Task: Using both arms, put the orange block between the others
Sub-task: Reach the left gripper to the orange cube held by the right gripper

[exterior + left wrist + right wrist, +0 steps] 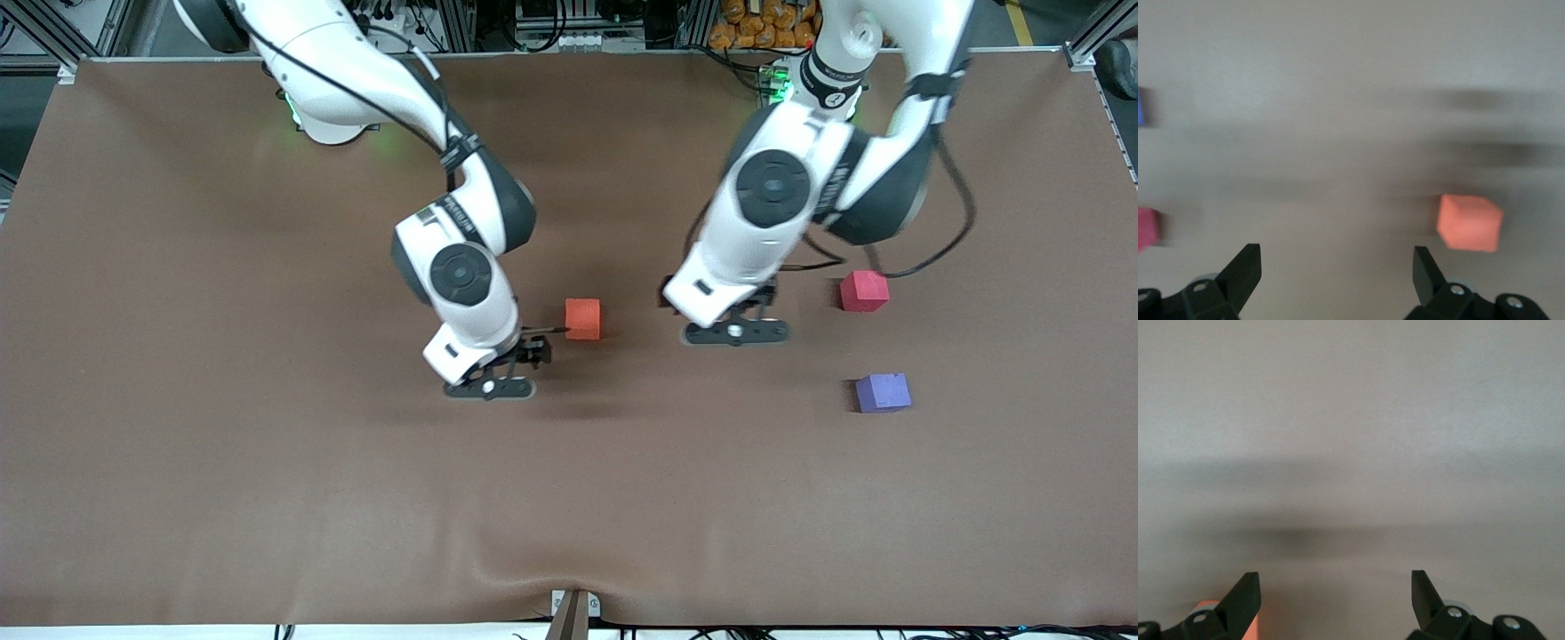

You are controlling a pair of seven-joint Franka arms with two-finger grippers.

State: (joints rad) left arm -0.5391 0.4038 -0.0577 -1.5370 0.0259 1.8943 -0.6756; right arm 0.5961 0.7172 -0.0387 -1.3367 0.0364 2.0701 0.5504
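From my remote seat I see the counter [178,400] covered in brown cloth, all three cubes resting on it; the orange block [583,318] sits near the middle, between the two arms' hands as the front view shows them; the pinkish-red cube [864,291] lies toward the left arm's end, and the purple-blue cube [883,392] is near it, closer to the front camera, the two apart with bare cloth between; the orange block is well apart from both. The right claw [491,388] hangs well above the counter just beside the orange block, on the side toward the right arm's end; its fingers [1245,597] stand spread wide with nothing between them, and its wrist view catches only a sliver of orange at one finger's edge; I cannot tell whether that finger touches the block. The left claw [736,332] is high over bare cloth between the orange block and the pinkish-red cube; its fingers [1245,267] are likewise spread wide and hold nothing; its wrist view shows the orange block [1469,222] off to one side of the gap, the pinkish-red cube [1147,228] and the purple-blue cube [1141,107] clipped at the frame's edge.
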